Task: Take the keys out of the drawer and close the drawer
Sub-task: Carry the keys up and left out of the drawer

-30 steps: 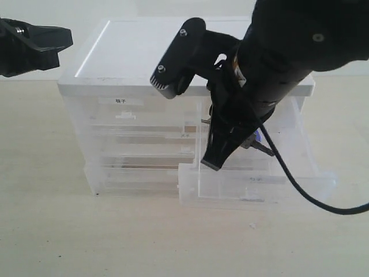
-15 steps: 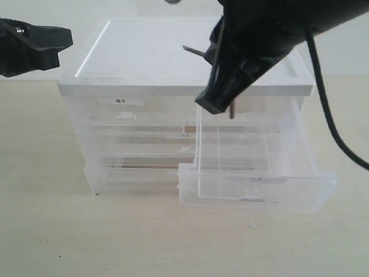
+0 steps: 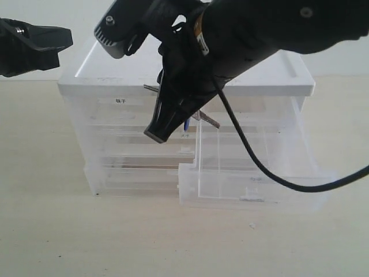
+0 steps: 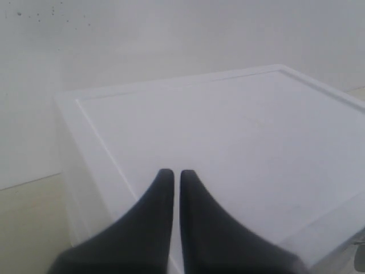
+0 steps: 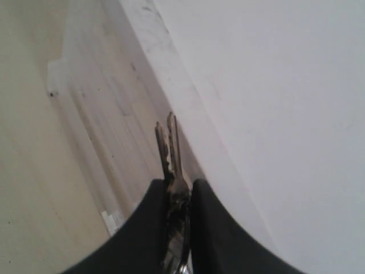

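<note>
Right arm has swung left across the cabinet front since half a second ago, and the keys have gone with it, now clear of the drawer. Exterior view: black right gripper (image 3: 158,131) hangs tilted in front of the upper drawers of the white-topped clear plastic drawer cabinet (image 3: 173,55), jaws clamped on a bunch of small silver-grey metal keys (image 3: 206,119). Key blades stick out either side of the fingers and a bit of the blue fob (image 3: 186,124) shows just below them. Keys are in the air, up and to the left of the half-width clear plastic drawer (image 3: 259,186), which is pulled well out at the cabinet's lower right, no keys visible in it. Thin black cable (image 3: 259,168) droops from the arm across the drawer. Black left gripper (image 3: 40,41) hovers at the upper left, apart from the cabinet, over the pale beige table (image 3: 57,231). Left wrist view: left gripper (image 4: 171,173) has its fingertips nearly together with only a slit between, nothing in them, above the cabinet's white top (image 4: 239,137). Right wrist view: right gripper (image 5: 179,185) is pinched closed on the keys (image 5: 170,145), two blades poking out past the fingertips, beside the edge of the white top (image 5: 274,85), table (image 5: 28,125) to the other side.
</note>
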